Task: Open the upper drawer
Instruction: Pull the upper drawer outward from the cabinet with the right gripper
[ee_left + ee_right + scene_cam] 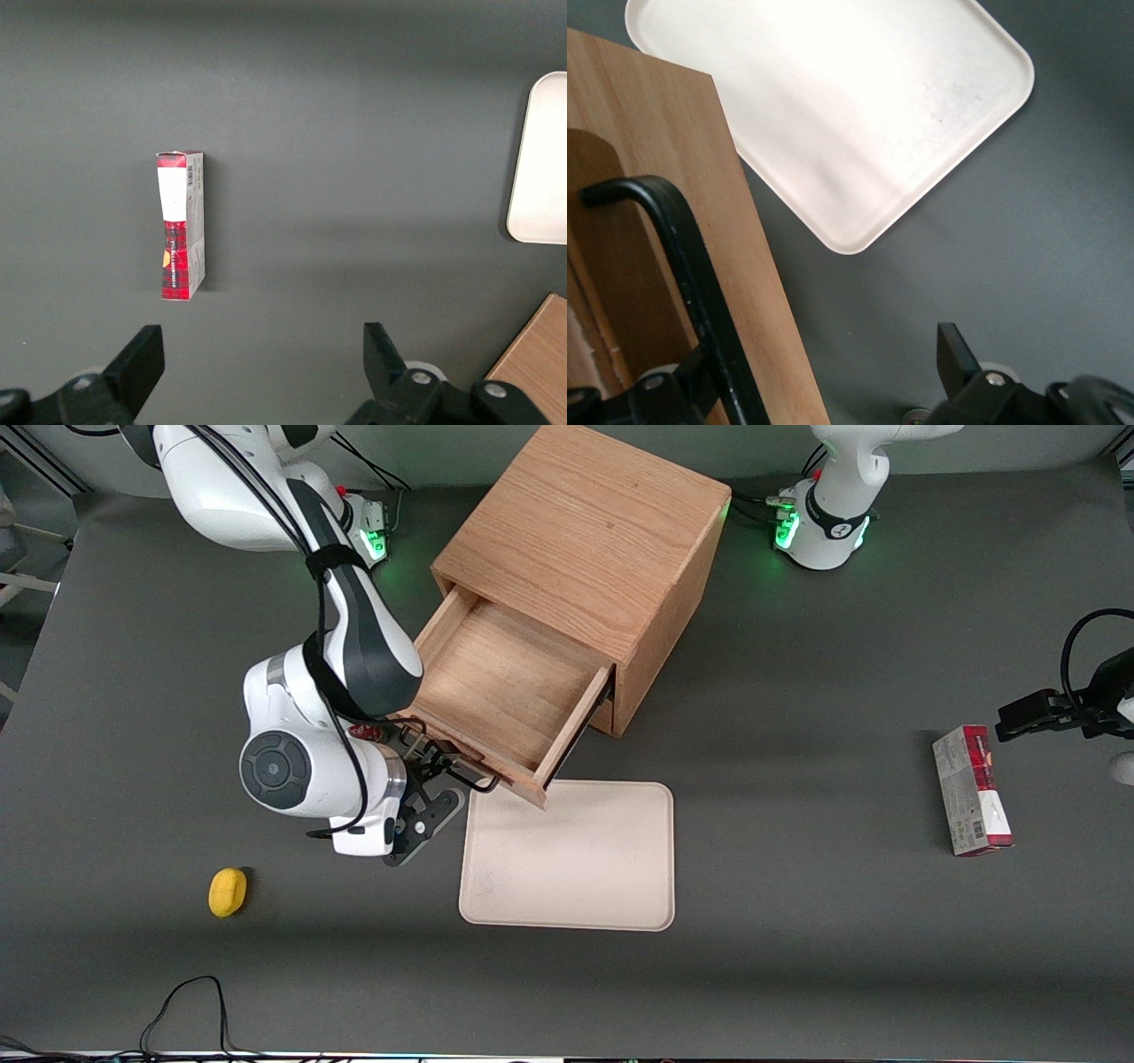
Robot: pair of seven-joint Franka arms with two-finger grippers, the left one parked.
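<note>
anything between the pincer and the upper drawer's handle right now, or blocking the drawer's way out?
Nothing visible. The pincer is open at the upper drawer, fingers straddling the black handle. The drawer is already pulled well out; its front overhangs the corner of the beige tray, which lies flat and does not block it.

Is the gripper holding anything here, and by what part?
Nothing is clamped: the gripper is open, straddling the black handle of the upper drawer.

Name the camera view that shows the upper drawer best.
The front view: the upper drawer shows whole, pulled out of the cabinet, empty, the end effector at its handle. The right wrist view shows only its front and black handle. The left wrist view shows none of it.
</note>
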